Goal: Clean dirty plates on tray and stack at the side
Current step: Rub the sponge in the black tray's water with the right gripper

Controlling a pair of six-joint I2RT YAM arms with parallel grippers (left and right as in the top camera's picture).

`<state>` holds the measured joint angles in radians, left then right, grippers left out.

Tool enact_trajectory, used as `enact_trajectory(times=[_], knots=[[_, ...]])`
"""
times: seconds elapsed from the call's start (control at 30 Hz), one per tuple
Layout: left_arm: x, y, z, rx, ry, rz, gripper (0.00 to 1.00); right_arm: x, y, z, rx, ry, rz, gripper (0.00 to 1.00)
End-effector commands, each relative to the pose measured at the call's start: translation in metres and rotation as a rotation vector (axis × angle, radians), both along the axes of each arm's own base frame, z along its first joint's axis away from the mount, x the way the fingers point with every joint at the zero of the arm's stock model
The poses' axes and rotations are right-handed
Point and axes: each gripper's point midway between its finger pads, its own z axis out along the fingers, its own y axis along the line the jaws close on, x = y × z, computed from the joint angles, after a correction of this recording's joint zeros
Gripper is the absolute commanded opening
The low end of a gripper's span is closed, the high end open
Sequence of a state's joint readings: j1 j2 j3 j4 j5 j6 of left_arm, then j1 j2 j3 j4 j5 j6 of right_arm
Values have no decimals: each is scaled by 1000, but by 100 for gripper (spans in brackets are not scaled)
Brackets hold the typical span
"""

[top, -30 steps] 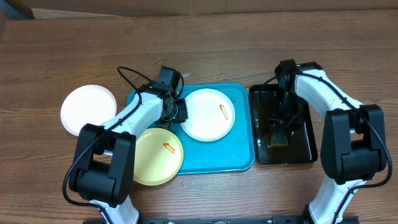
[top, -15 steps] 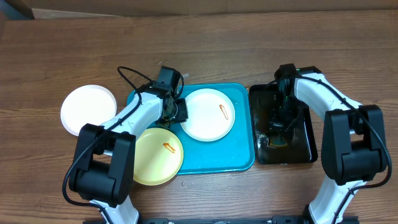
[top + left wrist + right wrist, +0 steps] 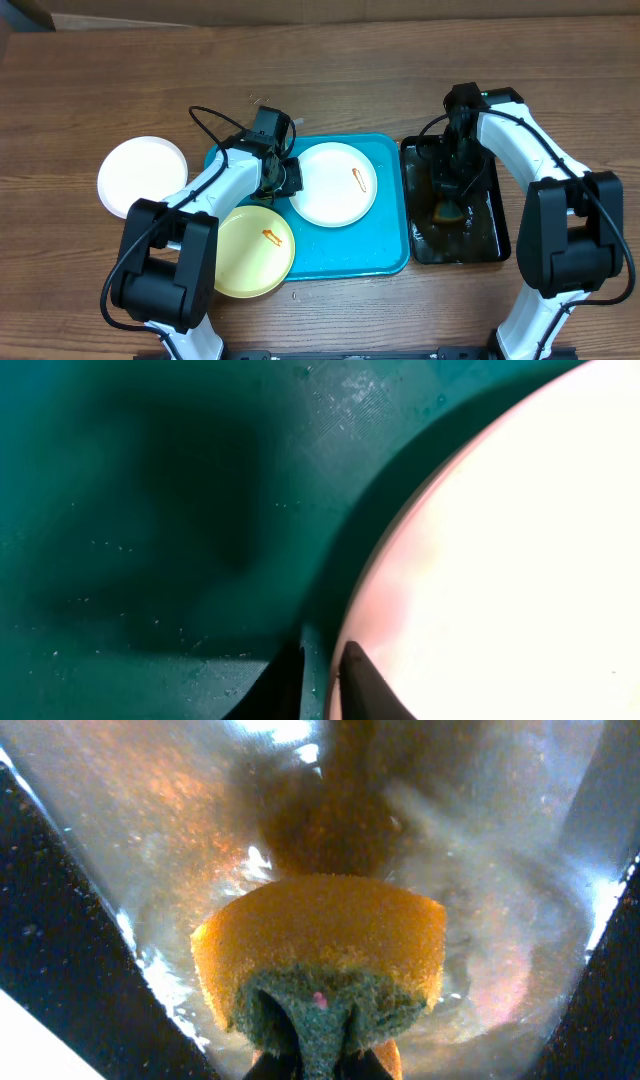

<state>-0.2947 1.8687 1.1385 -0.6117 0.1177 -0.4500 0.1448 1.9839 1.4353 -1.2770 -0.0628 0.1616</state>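
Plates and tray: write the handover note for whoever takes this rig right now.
The left gripper is closing on the rim of the smeared white plate, which lies on the blue tray.
The right gripper is shut on the sponge, over the black tray.
The yellow plate, also smeared, lies over the blue tray's front-left corner.
Done: the clean white plate sits on the table, left of the blue tray.
Left: wipe both smeared plates and stack them there.

The table (image 3: pixel 330 70) is matt grained wood, the turquoise tray (image 3: pixel 392 245) finely textured plastic, the white plate (image 3: pixel 330 190) smooth, the black tray (image 3: pixel 497 235) glossy, the sponge (image 3: pixel 320 945) porous foam with rough green backing
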Motion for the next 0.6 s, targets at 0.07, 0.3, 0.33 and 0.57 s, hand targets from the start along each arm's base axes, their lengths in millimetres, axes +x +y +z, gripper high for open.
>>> enact_trajectory(times=[0.07, 0.3, 0.33, 0.57], knots=[[-2, -3, -4, -2, 14, -7, 7, 13, 2, 13, 15, -73, 36, 4], [-9, 0, -6, 6, 48, 22, 6, 21, -2, 12, -5, -110, 62, 4], [-9, 0, -6, 5, 48, 22, 8, 22, -3, 12, -11, -113, 63, 4], [-1, -3, -4, -5, 14, 21, 24, 25, -26, 14, -146, -125, 85, 4]])
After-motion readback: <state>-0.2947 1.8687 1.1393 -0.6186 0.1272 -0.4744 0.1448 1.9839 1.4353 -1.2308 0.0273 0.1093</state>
